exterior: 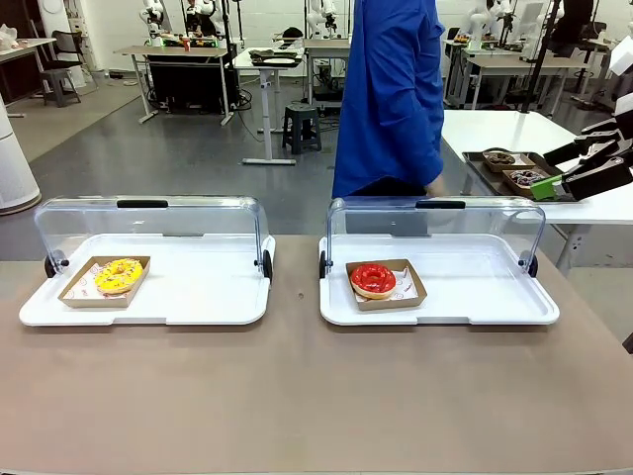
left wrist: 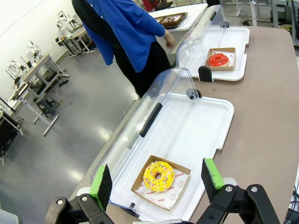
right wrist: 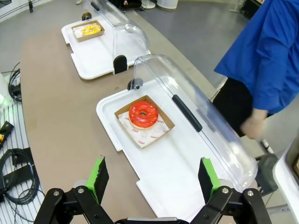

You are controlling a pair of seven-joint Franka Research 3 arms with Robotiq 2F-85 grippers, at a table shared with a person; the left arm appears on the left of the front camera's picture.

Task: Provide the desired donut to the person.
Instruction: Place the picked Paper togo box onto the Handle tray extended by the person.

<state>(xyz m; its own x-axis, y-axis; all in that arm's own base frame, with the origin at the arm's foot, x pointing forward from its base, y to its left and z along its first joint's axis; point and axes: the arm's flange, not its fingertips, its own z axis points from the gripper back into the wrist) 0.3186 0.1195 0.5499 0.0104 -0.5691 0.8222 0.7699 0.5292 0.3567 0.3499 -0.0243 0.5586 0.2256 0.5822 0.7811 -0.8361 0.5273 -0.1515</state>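
Observation:
A yellow sprinkled donut lies in a brown paper tray on the left white tray. On the right white tray, a red glazed donut sits in its own paper tray. The person in a bright blue jacket stands behind the right tray, one hand low at the side. My left gripper hangs open high to the left of the yellow donut. My right gripper is open too, raised above the right tray's near end. Both hold nothing.
Clear domed lids stand open along the far edge of both trays. A white side table at the back right carries a dark tray of more donuts. The brown tabletop stretches bare in front of the trays.

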